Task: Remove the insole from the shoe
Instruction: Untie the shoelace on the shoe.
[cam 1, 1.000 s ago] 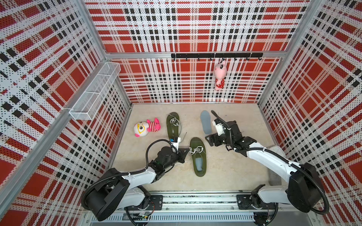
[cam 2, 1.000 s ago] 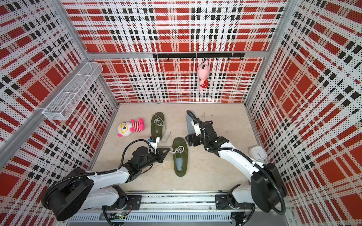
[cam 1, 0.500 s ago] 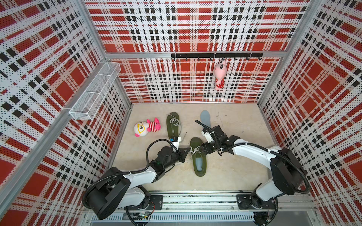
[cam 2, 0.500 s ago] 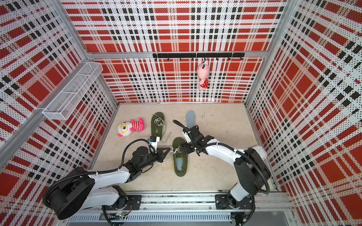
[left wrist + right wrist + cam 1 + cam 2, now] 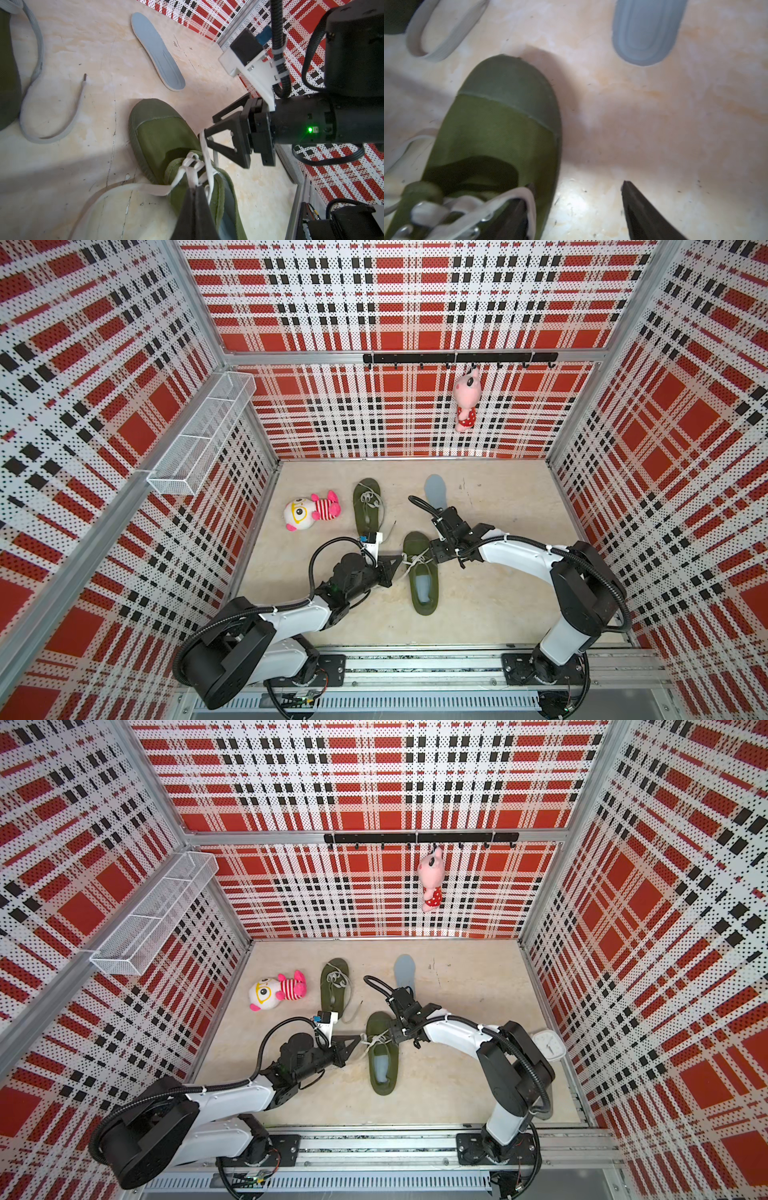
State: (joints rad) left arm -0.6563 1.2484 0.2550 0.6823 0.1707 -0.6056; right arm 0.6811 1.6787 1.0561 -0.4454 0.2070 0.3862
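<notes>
My L arm, R arm: white shells, black joints. Black shoulder housings. Black ribbed conduit off each wrist. Fingers black, triangular open frames. White cam bracket, blue tag. Green LED lit.

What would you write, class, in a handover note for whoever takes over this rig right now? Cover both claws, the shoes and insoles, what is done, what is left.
Left claw: shut on the lace of the near shoe.
Right claw: open at that shoe's laces, gripping nothing.
Done: one grey insole lies loose on the floor, beyond the near shoe.
Left: a pale insole sits inside the near shoe; pull it out.
The far shoe lies apart, untouched.
</notes>
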